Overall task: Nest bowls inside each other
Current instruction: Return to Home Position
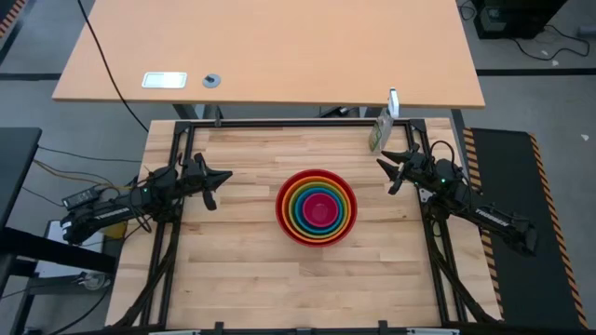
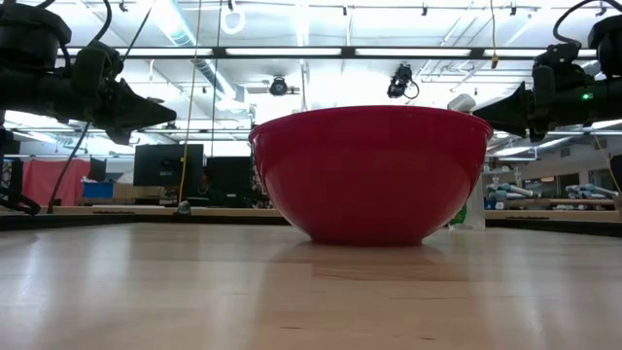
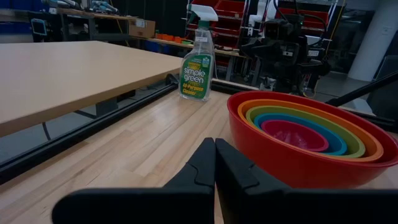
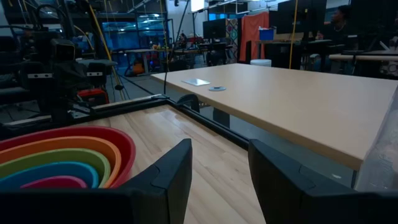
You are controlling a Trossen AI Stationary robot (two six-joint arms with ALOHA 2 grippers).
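The bowls point(image 1: 317, 207) stand nested in one stack at the table's middle, resting on the wood by the red bowl's base point(image 2: 369, 236): red outermost, then orange, lime green, blue, and pink point(image 3: 291, 133) innermost. My left gripper point(image 1: 223, 177) hovers shut at the table's left side, pointing level toward the stack, well clear of it. My right gripper point(image 1: 384, 166) hovers open at the table's right side, nothing between its fingers point(image 4: 217, 168), also clear of the bowls.
A green spray bottle point(image 1: 378, 130) stands at the table's far right corner, close to my right gripper. A larger tan desk point(image 1: 270, 56) lies beyond the far edge. Bare wood stretches all around the stack.
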